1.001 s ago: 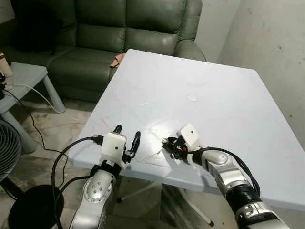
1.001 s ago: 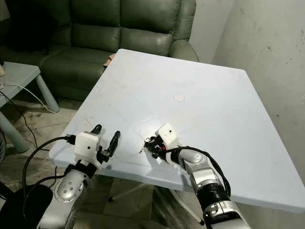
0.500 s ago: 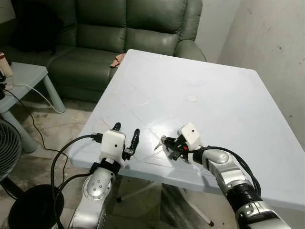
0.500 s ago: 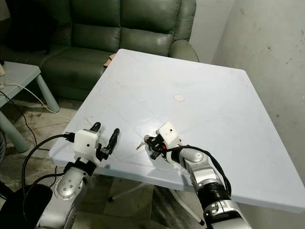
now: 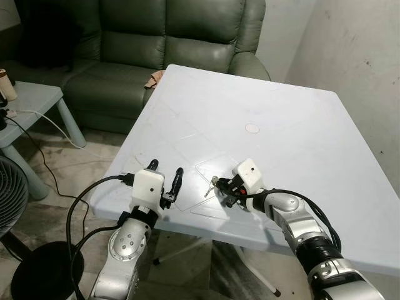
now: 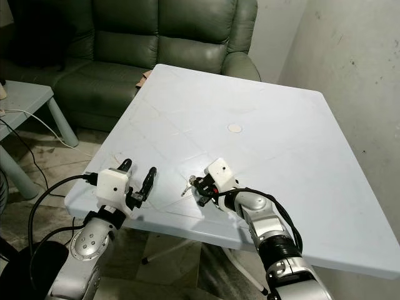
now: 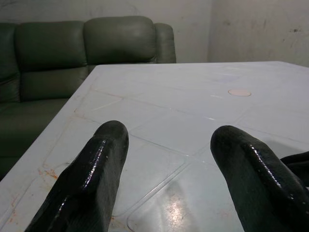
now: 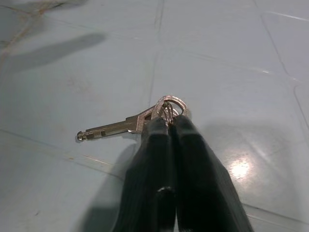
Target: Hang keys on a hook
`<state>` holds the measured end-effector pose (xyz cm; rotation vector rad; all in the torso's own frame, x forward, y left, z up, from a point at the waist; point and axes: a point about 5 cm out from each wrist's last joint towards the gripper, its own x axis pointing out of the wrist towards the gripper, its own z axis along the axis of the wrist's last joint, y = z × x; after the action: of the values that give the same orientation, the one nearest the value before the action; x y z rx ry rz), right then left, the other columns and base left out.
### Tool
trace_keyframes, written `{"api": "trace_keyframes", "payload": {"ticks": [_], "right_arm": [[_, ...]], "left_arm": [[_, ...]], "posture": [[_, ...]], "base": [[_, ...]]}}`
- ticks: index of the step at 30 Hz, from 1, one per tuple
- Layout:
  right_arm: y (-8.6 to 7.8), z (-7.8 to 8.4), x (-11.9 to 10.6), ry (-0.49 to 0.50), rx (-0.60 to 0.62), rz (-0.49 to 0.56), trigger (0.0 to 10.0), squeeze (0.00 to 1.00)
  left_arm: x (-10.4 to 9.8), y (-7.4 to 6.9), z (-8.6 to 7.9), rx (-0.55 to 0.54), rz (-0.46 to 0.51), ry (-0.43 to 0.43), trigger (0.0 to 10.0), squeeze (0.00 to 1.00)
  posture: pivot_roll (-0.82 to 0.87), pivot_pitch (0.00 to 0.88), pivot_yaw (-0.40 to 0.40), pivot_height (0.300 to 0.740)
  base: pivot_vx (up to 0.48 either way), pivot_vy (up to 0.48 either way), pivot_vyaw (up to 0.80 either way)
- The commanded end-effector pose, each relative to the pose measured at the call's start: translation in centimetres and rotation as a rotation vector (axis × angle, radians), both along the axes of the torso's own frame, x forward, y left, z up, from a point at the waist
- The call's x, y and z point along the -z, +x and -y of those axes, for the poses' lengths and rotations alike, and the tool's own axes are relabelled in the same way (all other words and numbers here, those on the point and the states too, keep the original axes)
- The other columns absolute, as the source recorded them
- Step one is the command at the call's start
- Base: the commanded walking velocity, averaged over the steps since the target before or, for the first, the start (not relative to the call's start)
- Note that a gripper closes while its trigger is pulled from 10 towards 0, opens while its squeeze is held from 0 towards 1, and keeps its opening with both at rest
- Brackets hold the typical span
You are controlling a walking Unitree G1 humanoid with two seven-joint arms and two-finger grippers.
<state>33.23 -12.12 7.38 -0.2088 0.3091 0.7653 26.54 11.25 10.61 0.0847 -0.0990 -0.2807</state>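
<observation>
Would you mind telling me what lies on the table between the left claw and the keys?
Nothing: the left eye view shows only bare table between the open left claw and the keys, which the right claw pinches.

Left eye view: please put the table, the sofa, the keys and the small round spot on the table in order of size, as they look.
1. table
2. sofa, partly cut off by the frame
3. keys and round spot: both tiny, too alike to rank.
</observation>
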Motion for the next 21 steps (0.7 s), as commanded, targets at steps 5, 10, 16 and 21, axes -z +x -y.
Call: {"api": "trace_keyframes", "payload": {"ticks": [5,10,16,21], "right_arm": [[0.39,0.40,-0.07,0.009,0.043,-0.013,10.0,1.00],[0.37,0.17,0.03,-0.028,0.014,-0.006,10.0,0.00],[0.41,0.08,0.04,-0.029,0.011,-0.008,10.0,0.00],[0.32,-0.06,0.05,-0.019,0.006,-0.003,8.5,0.00]], "left_arm": [[-0.26,0.29,-0.01,-0.005,0.011,0.010,10.0,0.00],[-0.40,0.34,-0.11,-0.006,0.016,0.008,10.0,0.00],[-0.45,0.36,-0.14,-0.006,0.018,0.009,10.0,0.00],[-0.51,0.38,-0.19,-0.008,0.020,0.007,10.0,0.00]], "posture": [[-0.05,0.000,-0.095,0.740],[-0.04,0.000,-0.093,0.740],[-0.04,0.000,-0.092,0.740],[-0.04,0.000,-0.093,0.740]], "base": [[0.000,0.000,0.00],[0.000,0.000,0.00],[0.000,0.000,0.00],[0.000,0.000,0.00]]}}
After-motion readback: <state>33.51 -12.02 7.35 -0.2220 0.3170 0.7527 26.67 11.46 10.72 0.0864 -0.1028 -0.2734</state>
